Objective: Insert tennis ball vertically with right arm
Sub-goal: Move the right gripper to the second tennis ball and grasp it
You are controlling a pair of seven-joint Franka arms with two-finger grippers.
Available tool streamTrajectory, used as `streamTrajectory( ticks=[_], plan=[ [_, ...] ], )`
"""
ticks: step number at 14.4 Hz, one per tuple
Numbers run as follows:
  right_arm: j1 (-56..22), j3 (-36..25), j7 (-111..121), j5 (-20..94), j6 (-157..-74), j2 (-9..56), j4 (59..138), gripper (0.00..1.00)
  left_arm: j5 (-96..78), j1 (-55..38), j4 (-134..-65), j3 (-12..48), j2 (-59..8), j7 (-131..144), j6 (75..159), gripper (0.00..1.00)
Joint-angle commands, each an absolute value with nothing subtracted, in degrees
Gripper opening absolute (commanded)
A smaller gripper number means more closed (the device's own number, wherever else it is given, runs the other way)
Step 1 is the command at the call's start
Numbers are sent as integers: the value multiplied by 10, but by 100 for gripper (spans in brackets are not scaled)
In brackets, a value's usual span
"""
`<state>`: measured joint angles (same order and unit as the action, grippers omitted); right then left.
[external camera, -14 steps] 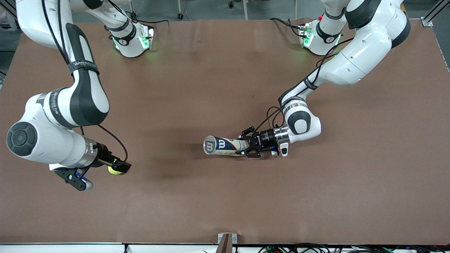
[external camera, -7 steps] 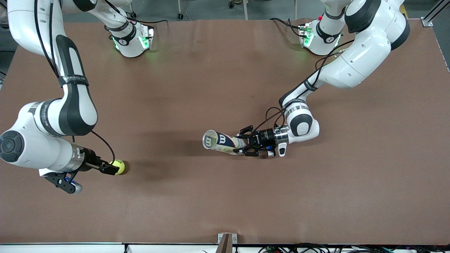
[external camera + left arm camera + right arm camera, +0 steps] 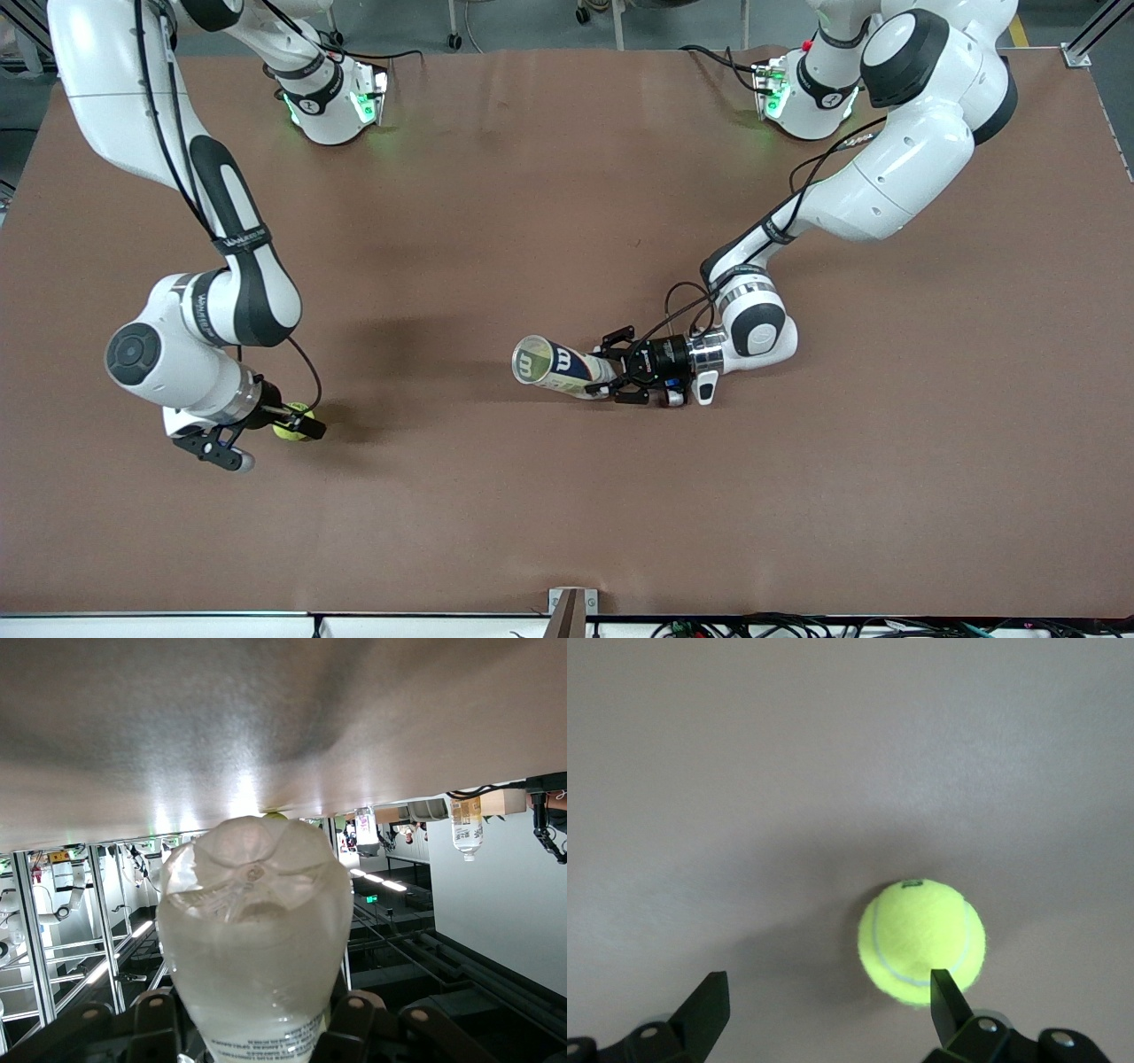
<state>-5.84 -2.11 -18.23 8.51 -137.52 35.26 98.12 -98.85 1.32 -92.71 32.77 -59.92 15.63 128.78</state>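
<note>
Tennis ball (image 3: 291, 419) resting on the brown bench (image 3: 567, 496), toward the right arm's end, well apart from the can. Right tool (image 3: 299, 424) low over the ball, fingers (image 3: 946, 997) spread wide; in the right wrist view the ball not centred between them, but close against one finger, with much free space at the other finger. Nothing pinched here yet.

Left tool (image 3: 609, 377) pressed together on the closed bottom end of the ball can (image 3: 554, 365), near the middle of the bench. Can tilted, open mouth pointing aslant upward and toward the right arm's end.

Possible troubles, as judgement only:
- Closing on the off-centre ball: one finger touching first, pushing the ball sideways, and the round ball rolling away over the smooth bench.
- Descending too little: pinching only the top of the ball, then slipping out during lifting.
- Inserting vertically while the can is tilted: ball hitting the rim and bouncing off. Probably necessary first to bring the can upright.
- Grip only at the bottom end of the can: long lever, so the can perhaps turning in the left tool when pressed.
</note>
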Motion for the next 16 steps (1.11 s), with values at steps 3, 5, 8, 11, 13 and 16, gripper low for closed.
streamTrajectory(
  ticks=[3,5,8,11,13,16],
  plan=[
    [-52,-18,-143,70,-1389,331,1036,100,-995,11,-916,328,-606,147,1280,50],
    [-43,-19,-120,70,-1389,332,1039,100,-995,11,-915,328,-606,147,1281,50],
    [-35,-19,-115,52,-1388,333,1035,100,-995,11,-916,328,-606,147,1280,50],
    [-32,-19,-116,15,-1388,333,1023,100,-995,11,-915,328,-606,147,1280,50],
    [-27,-19,-116,-7,-1390,337,1013,100,-995,11,-916,328,-606,147,1280,50],
    [-22,-19,-116,-14,-1392,353,998,100,-995,11,-916,327,-606,147,1281,50]
  ],
)
